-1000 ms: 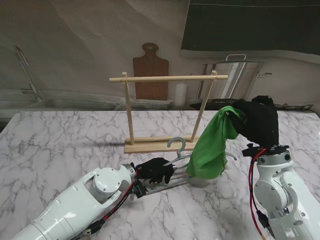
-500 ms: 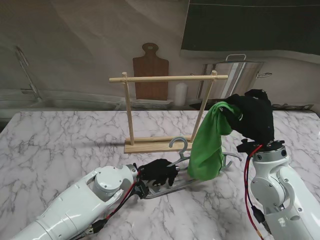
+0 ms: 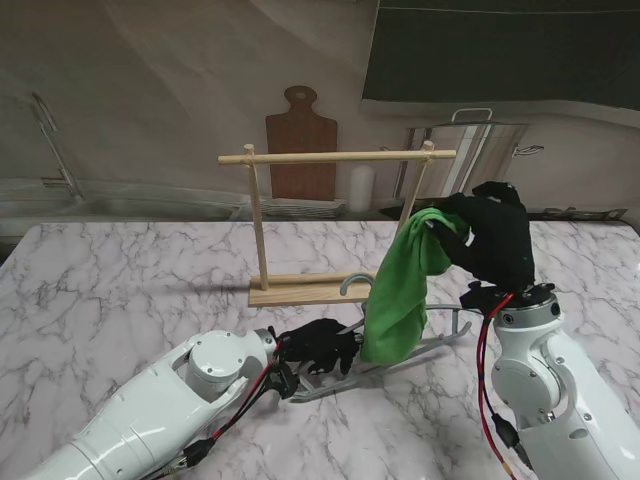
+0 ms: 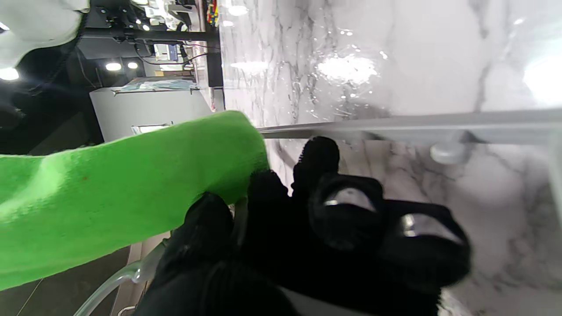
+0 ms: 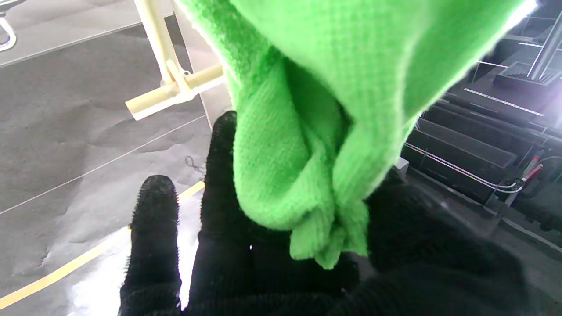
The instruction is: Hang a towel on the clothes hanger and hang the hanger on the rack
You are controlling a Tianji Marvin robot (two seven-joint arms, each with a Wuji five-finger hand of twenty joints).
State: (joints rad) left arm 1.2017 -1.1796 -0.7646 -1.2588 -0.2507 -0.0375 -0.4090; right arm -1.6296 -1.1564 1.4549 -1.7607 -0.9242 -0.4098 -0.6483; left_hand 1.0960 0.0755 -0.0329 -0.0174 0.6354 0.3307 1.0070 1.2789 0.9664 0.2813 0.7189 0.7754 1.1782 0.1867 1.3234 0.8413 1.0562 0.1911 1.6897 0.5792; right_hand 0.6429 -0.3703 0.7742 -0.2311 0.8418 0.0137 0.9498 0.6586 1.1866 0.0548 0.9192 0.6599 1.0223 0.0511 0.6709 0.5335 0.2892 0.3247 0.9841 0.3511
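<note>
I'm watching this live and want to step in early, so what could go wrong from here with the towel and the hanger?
1. The right hand holds the towel only by a bunched corner, so it may slip out.
2. The left hand grips the hanger near the hook, low by the table; it may twist.
3. The rack stands close behind; the towel could snag it.

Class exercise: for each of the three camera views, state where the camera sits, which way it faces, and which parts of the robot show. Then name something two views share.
Stand view: above the shoulders, facing down at the marble table and wooden rack; both arms show.
Left wrist view: looks along the left hand gripping the hanger.
Right wrist view: looks along the right hand holding the green towel.
Shared: all three show the towel.
</note>
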